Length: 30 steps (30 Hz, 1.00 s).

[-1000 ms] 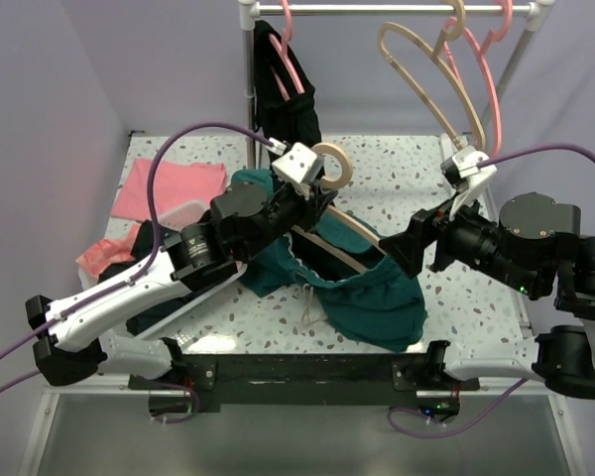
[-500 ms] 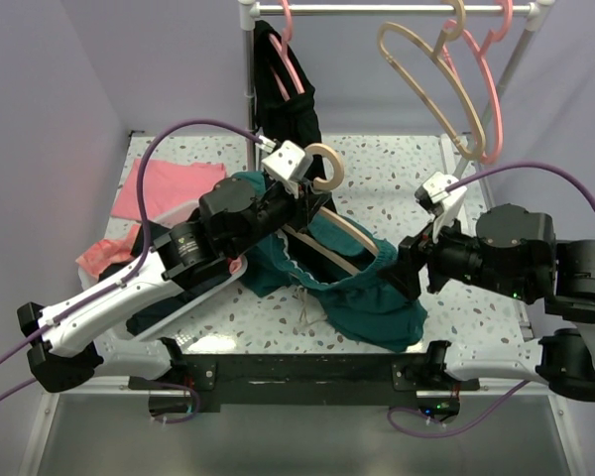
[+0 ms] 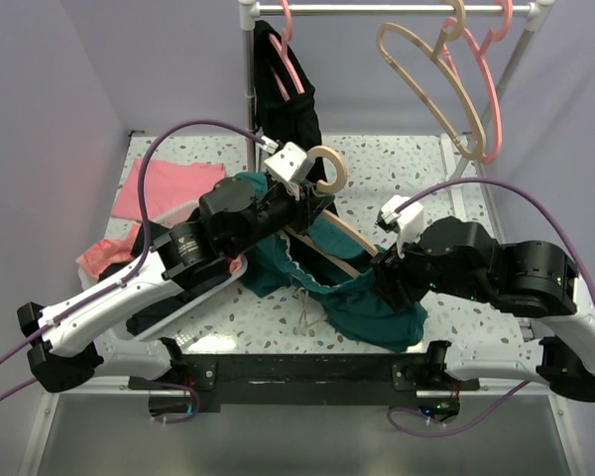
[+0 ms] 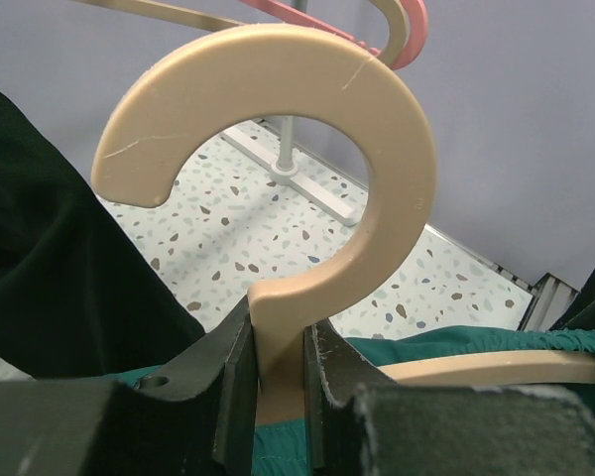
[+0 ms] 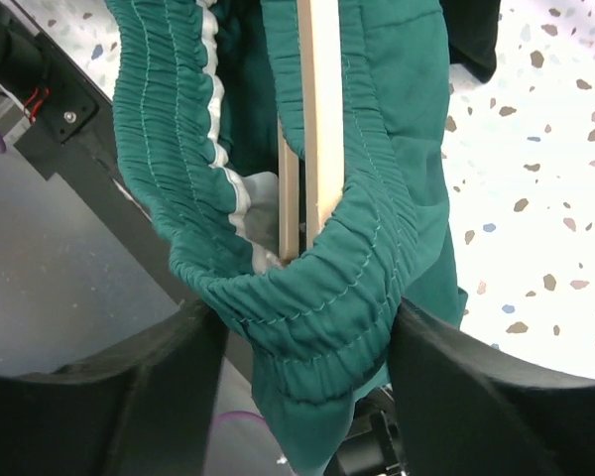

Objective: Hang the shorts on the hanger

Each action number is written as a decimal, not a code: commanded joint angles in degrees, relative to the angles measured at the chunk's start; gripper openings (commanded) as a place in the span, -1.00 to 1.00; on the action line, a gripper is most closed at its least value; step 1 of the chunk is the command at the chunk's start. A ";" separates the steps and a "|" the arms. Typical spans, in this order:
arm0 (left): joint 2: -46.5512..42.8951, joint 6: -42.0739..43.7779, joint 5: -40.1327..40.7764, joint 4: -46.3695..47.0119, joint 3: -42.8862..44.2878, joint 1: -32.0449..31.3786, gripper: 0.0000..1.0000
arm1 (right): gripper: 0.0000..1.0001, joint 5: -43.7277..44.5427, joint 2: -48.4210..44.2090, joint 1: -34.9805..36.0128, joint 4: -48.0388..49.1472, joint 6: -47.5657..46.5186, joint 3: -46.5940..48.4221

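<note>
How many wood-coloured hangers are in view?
2. One hanger, threaded in the shorts, is clamped at its neck by the left gripper; the second hanger hangs on the rail, upper right. None seems hidden.

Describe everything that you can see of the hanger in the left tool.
The hanger is light tan and wood-coloured, with a thick rounded hook that is open on one side and faintly scratched. The left tool is shut on its neck, just below the hook. From there its slim strips run down toward the right arm and into the elastic waistband of the green shorts, which wraps round that end.
</note>
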<state>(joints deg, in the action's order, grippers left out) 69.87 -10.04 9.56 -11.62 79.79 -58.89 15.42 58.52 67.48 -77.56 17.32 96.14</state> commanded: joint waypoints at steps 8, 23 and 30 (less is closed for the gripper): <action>0.89 -4.37 -6.75 8.01 3.09 0.27 -1.00 | -0.27 2.86 -2.35 0.19 0.29 -0.54 -3.50; 6.16 -5.34 -8.77 10.30 7.04 -5.17 -0.44 | -1.00 5.41 -10.88 0.11 -6.19 6.49 -0.52; 8.27 -5.60 -6.05 8.63 11.00 -5.71 0.40 | -1.00 5.15 -14.75 0.19 -9.71 8.78 -0.86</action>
<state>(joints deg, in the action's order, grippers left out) 78.02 -14.39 2.68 -5.32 86.59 -64.45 18.57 45.32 67.55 -80.71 23.83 93.32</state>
